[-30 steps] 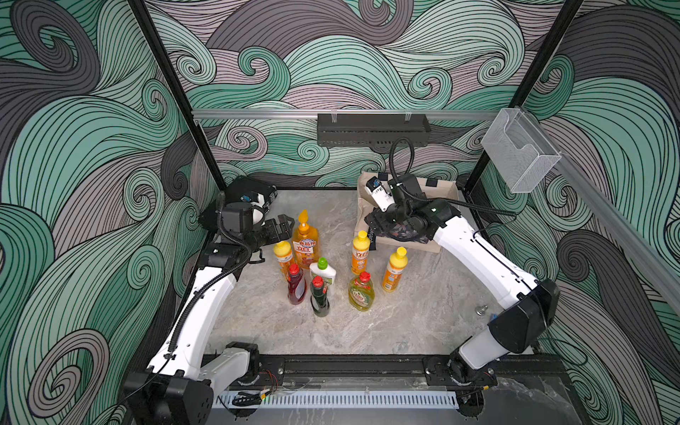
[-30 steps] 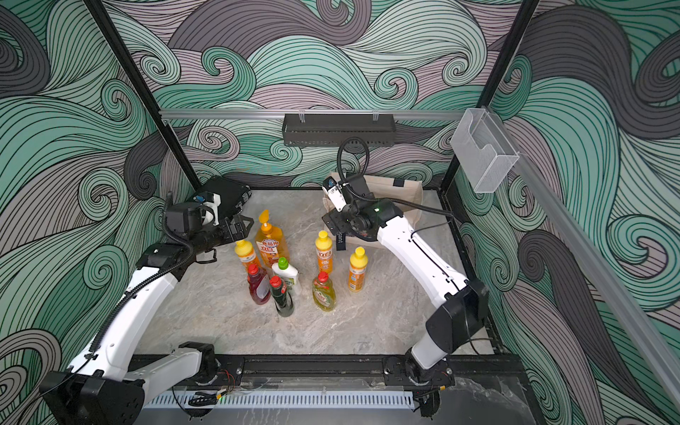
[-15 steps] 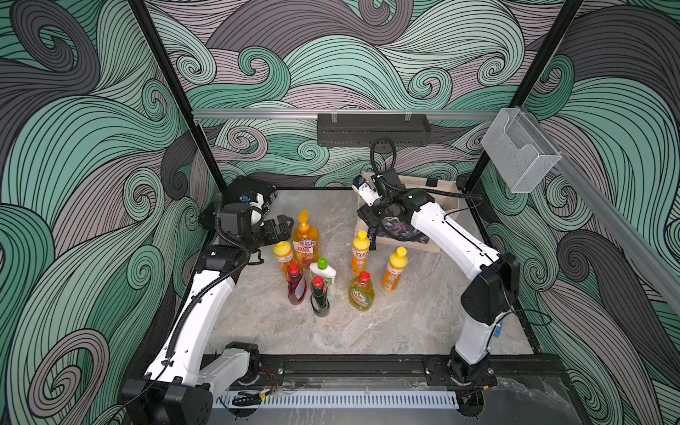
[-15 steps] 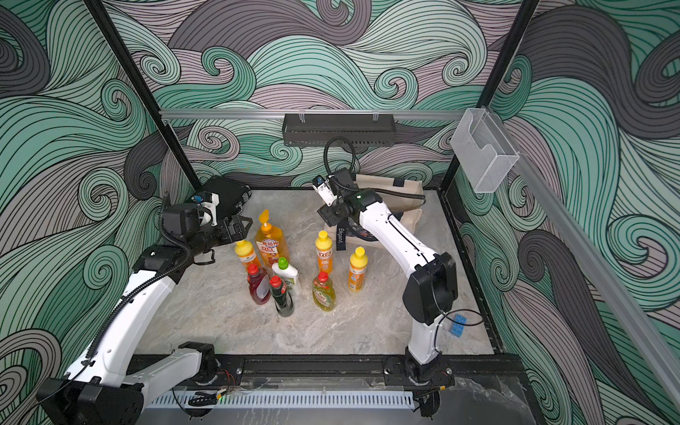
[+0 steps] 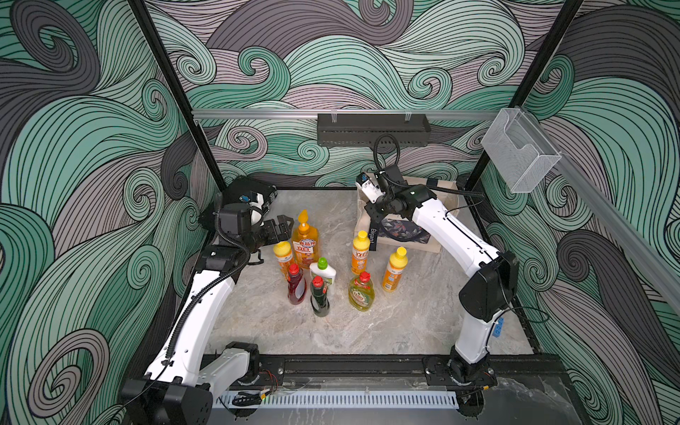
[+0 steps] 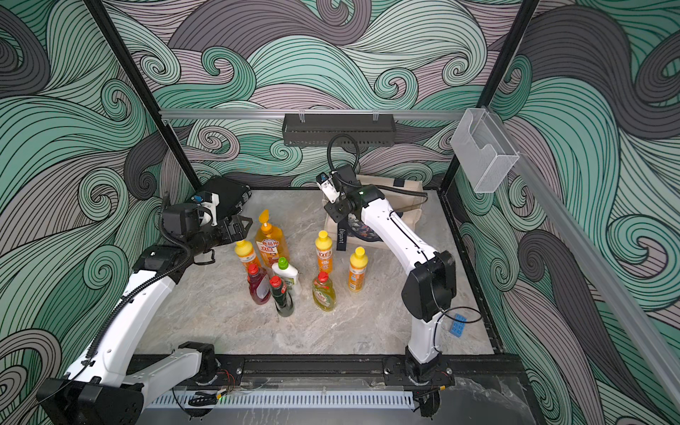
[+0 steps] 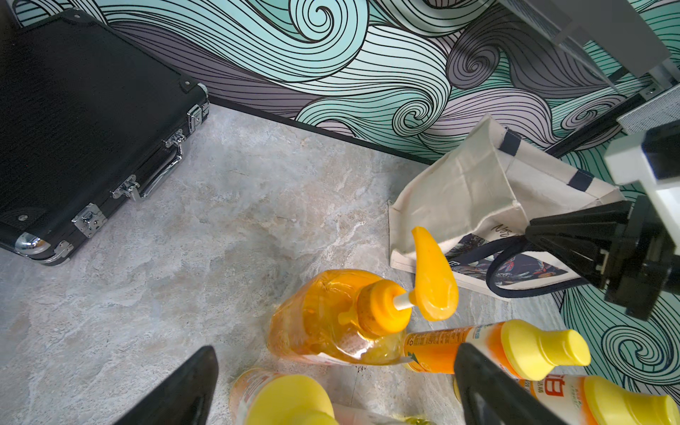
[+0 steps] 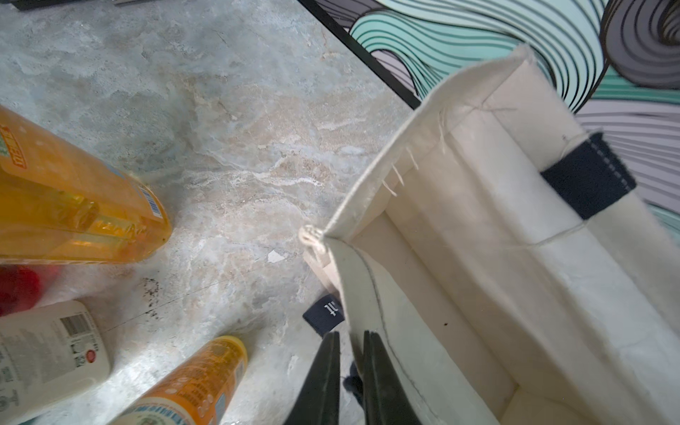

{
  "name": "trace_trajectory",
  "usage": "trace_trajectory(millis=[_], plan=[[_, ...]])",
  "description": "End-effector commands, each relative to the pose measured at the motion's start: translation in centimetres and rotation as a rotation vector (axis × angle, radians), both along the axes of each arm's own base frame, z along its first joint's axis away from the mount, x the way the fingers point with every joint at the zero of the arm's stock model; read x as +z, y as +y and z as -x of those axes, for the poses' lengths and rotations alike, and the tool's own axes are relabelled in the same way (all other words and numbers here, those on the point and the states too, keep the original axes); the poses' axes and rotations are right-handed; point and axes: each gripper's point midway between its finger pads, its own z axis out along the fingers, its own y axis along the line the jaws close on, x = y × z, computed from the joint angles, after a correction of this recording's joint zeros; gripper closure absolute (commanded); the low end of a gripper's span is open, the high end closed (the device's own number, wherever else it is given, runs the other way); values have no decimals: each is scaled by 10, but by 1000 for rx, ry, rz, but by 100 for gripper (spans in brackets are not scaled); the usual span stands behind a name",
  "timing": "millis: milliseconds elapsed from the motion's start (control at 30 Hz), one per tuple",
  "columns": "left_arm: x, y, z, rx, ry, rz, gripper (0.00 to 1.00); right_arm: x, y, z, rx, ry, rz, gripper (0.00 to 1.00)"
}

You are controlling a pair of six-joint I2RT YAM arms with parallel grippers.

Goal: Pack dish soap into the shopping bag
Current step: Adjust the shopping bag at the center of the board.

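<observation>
My right end effector (image 8: 349, 368) is pinched narrow on the front wall of the shopping bag (image 8: 478, 239), with canvas between the fingers. The bag sits at the far right of the tabletop (image 5: 368, 331), mouth open. My left end effector (image 5: 281, 228) is wide, holding nothing, just beside the amber pump bottle (image 5: 304, 239). All eight dish soap bottles (image 5: 362, 254) stand upright, clustered mid-tabletop, outside the bag.
</observation>
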Motion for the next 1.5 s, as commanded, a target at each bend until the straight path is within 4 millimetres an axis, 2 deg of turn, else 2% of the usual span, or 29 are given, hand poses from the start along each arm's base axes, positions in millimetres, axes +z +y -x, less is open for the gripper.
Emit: trace_trajectory(millis=[0, 100, 500, 767, 900, 1133, 1267, 1333, 1467], plan=[[1, -1, 2, -9, -5, -7, 2, -1, -7, 1, -15, 11, 27, 89], [1, -2, 3, -10, -9, -5, 1, -1, -11, 3, -28, 12, 38, 100], [4, -2, 5, -12, -16, -3, 1, 19, -19, 18, -81, -2, 38, 100], [3, -2, 4, -12, -12, -4, 2, 25, -9, 28, -82, -17, 69, 100], [0, -2, 3, -11, -4, -5, 1, 21, -2, 29, -72, -5, 71, 100], [-1, -1, 3, -9, -2, -5, 1, 26, 11, 29, -48, -14, 61, 100], [-4, -2, 2, -9, 7, -3, 2, 22, 12, 29, -45, 3, 75, 100], [-4, -3, 2, -13, 10, -1, 2, 21, 12, 31, -43, 9, 80, 97], [-5, -3, 2, -13, 12, 0, 1, 33, 11, 36, -33, -2, 56, 96]])
